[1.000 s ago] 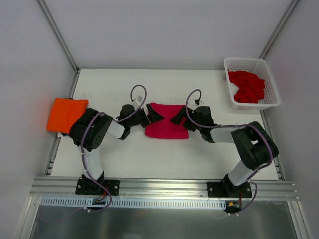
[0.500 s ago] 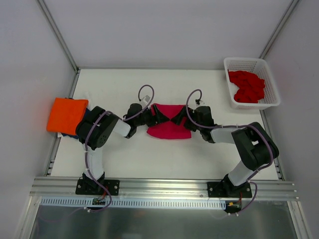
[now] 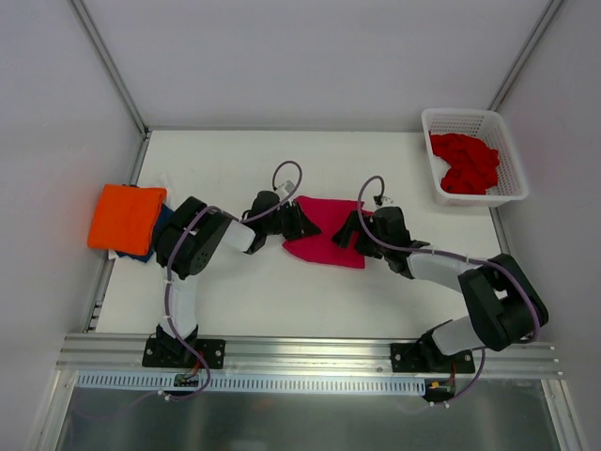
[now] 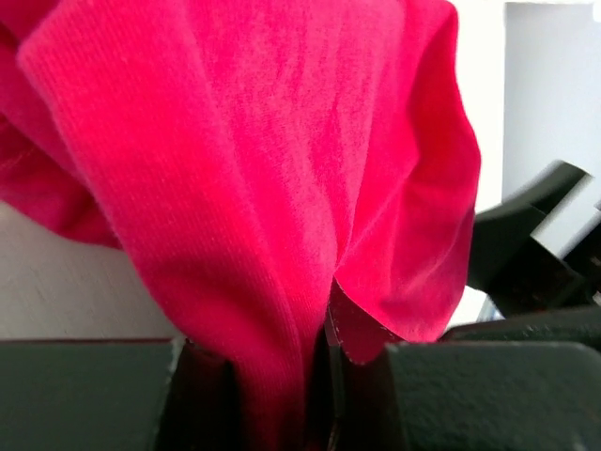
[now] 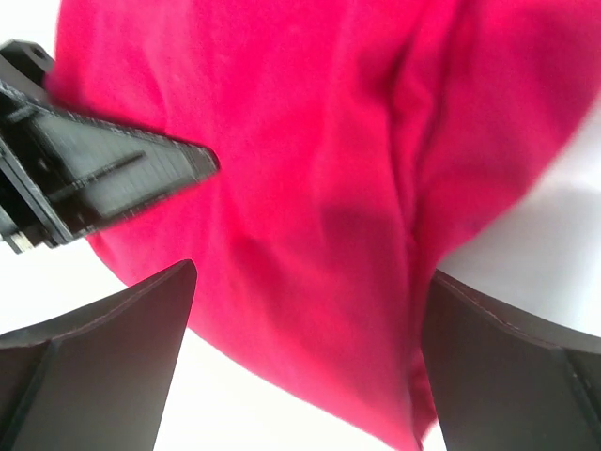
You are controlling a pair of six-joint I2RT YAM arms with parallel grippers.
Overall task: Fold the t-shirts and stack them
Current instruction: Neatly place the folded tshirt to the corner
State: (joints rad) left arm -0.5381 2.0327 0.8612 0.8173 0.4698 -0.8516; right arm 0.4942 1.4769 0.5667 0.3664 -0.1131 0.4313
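The crimson-pink t-shirt at mid-surface is being folded: the left gripper pinches the left edge in closed jaws, while the right gripper holds its jaws wide over the opposite side, gripping nothing, and probably must close next.

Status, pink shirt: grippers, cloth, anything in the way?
Left gripper shut on the crimson-pink t-shirt, cloth bunched in its jaws. Right gripper open, over the shirt's opposite edge. Orange t-shirt, basket off to the sides.

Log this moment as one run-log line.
phase: fold | left gripper: shut on crimson-pink t-shirt, left edge | right gripper: open over its right edge | orange t-shirt: folded, far left | red t-shirts: in basket
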